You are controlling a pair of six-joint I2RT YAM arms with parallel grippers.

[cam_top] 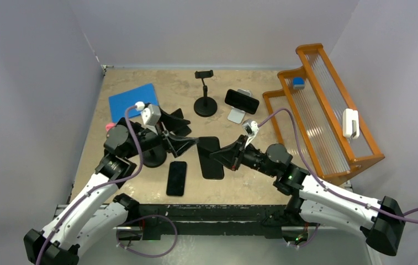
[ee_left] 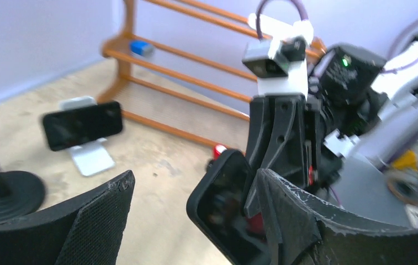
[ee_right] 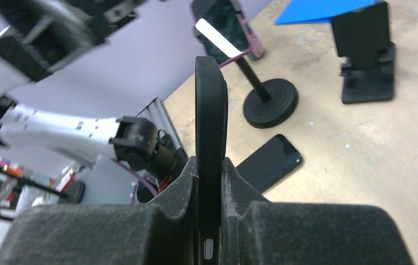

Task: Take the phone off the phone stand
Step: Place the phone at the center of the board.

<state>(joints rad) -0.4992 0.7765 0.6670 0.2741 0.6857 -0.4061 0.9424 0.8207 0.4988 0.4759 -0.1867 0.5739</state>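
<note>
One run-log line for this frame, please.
left fingers: open, by held phone | right fingers: shut on held phone, edge-on | spare phone: flat on table | third phone: on white stand

Four phones from where I stand: middle phone (cam_top: 210, 157), near phone (cam_top: 176, 178), far phone (cam_top: 242, 101), pink-edged phone (ee_right: 226, 22). Four stands: clamp stand (cam_top: 205, 96), white stand (cam_top: 237, 115), folding stand (ee_right: 364, 55), round-base stand (ee_right: 270, 102). One blue sheet (cam_top: 132, 100), one orange rack (cam_top: 328, 110), two arms: left arm (cam_top: 93, 193), right arm (cam_top: 333, 193).
</note>
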